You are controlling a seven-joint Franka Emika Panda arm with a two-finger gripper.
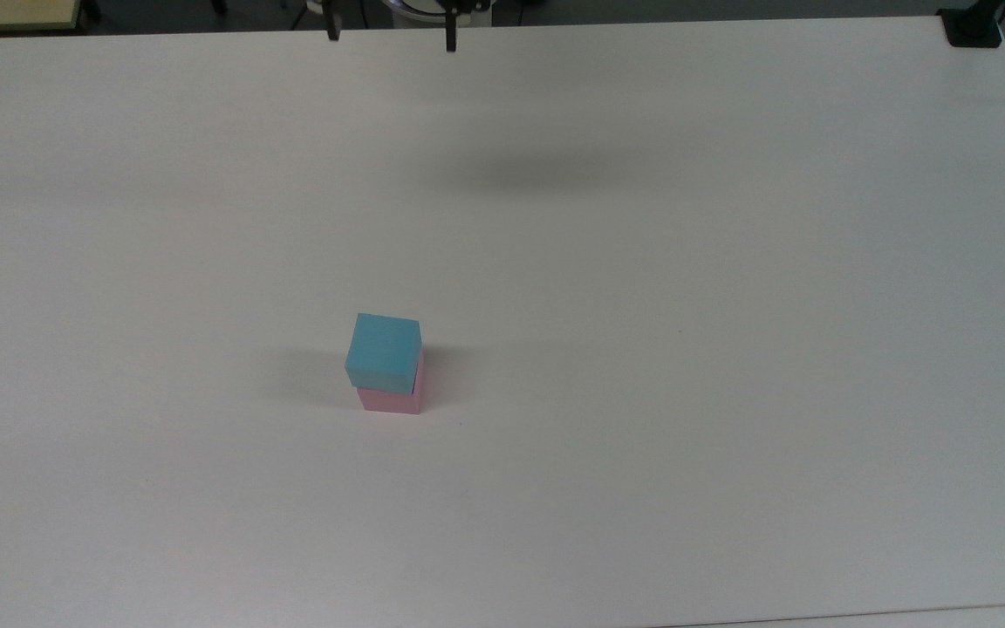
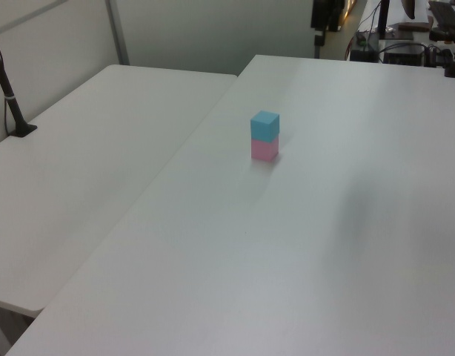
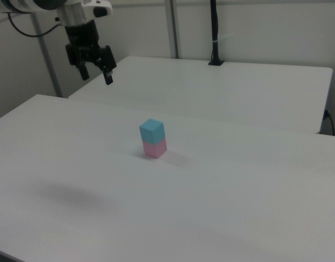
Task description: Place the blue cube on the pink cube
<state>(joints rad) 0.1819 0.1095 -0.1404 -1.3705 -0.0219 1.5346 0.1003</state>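
Blue cube (image 1: pixel 383 350) atop pink cube (image 1: pixel 392 399) (slightly offset); claw (image 3: pixel 96 75) spread, empty, well apart.

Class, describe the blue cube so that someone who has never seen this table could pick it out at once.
Start at the large white table and find the two-block stack standing near its middle. The blue cube is the upper block, resting on the pink cube and sitting slightly askew of it in the top view. It is sky-blue where its neighbour is pastel pink, and it does not touch the table.
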